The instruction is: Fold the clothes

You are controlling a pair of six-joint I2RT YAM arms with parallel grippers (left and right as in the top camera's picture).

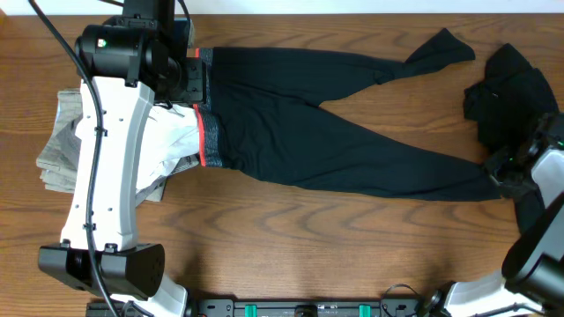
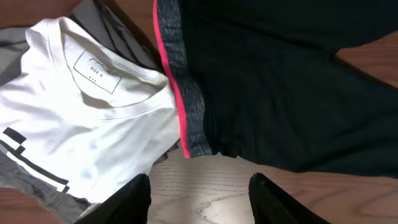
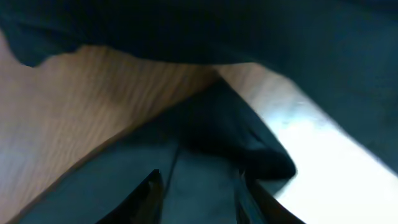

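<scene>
The clothes in hand are long black trousers (image 1: 335, 132), spread flat across the table with the grey, coral-edged waistband (image 1: 210, 132) at the left and both legs running right. My left gripper (image 1: 196, 84) hovers by the waistband (image 2: 186, 93). In its wrist view the gripper (image 2: 200, 193) is open over bare wood, nothing between its fingers. My right gripper (image 1: 502, 172) is at the cuff end of the nearer leg. In the right wrist view its jaws (image 3: 200, 193) stand apart astride the dark leg fabric (image 3: 205, 143).
A white T-shirt (image 1: 167, 141) lies on a grey garment (image 1: 62, 150) at the left, under my left arm and touching the waistband. A crumpled black garment (image 1: 511, 88) sits at the far right. Bare wood runs along the front.
</scene>
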